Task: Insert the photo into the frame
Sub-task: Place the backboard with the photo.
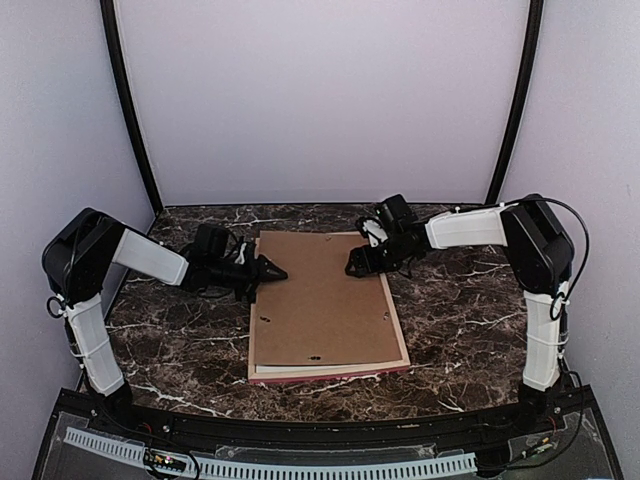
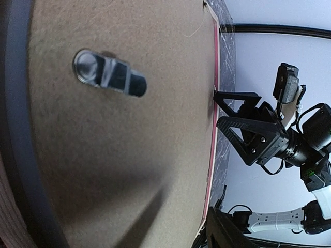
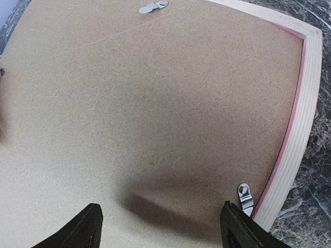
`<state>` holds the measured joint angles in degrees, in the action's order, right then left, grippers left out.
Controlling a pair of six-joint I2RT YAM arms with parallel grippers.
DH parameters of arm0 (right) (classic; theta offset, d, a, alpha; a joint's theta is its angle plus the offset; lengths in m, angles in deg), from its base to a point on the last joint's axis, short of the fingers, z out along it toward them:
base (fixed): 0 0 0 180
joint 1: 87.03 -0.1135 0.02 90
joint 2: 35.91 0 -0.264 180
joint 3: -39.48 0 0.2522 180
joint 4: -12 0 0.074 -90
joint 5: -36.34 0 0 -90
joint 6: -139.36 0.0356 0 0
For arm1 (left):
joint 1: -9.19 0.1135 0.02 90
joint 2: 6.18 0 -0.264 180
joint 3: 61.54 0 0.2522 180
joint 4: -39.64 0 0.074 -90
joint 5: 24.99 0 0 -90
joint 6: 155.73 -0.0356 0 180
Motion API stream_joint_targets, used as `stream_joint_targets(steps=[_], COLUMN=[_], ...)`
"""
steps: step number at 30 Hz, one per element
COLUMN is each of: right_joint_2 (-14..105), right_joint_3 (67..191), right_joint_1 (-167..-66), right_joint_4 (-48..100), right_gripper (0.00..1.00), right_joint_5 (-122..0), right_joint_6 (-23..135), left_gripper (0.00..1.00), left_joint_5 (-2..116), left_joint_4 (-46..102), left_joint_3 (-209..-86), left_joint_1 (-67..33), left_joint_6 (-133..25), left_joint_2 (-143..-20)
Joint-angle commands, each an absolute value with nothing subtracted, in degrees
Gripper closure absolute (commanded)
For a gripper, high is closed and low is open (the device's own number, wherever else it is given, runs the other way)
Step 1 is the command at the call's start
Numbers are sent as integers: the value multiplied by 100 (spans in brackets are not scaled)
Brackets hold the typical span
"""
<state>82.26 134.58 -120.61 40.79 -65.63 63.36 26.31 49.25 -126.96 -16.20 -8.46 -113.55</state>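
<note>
The frame (image 1: pixel 330 374) lies face down in the middle of the marble tabletop (image 1: pixel 460 320). Its long axis runs from the arms toward the back wall, and pink and pale wood show along its near short end below the brown backing board (image 1: pixel 320 300) covering it. Farther in, the left tool (image 1: pixel 272 270) sits at the board's left edge, parted or closed I cannot tell, and the right tool (image 1: pixel 352 268) hangs over the right side, fingers (image 3: pixel 85 227) spread wide, holding nothing.

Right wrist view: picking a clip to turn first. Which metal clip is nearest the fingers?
The clip beside the frame's pale rail, right by a finger; the other clip lies at the backing board's far edge.
</note>
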Motion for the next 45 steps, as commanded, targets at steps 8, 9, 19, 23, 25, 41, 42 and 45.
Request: stream_joint_targets(steps=[8,9,19,23,25,41,42,45], right_joint_2=[7751,7728,7579,7585,7587,7687,7685,7684], right_joint_3=[13446,13407,13026,12877,12792,12459,12442,12397], right_joint_1=[-12060,-12073,-12194,-12218,-12218,-12210,-12210,-12203], right_joint_4=[4177,4162,3956,3861,3828,3988,3991,4001], right_gripper=[20,19,18,19,19,20,20,20], right_joint_5=[-6691,-6743,-7192,-7283,-7316,-6927,-6913,-6883], right_joint_6=[6525,6533,6678,6740,6767,6755,6755,6746], left_gripper=[40,39,34,33,33,31,31,31], left_joint_5=[2749,2753,2838,2857,2861,3020,3062,3148], left_joint_4=[4489,4414,4173,4170,4170,3792,3722,3538], left_joint_3=[-13042,-13076,-13205,-13199,-13198,-13246,-13249,-13282], left_joint_1=[-1707,-1709,-1783,-1804,-1818,-1867,-1867,-1867], left_joint_6=[-1195,-1240,-1360,-1361,-1361,-1583,-1623,-1731], left_joint_2=[-11341,-11345,-11419,-11451,-11459,-11326,-11284,-11197])
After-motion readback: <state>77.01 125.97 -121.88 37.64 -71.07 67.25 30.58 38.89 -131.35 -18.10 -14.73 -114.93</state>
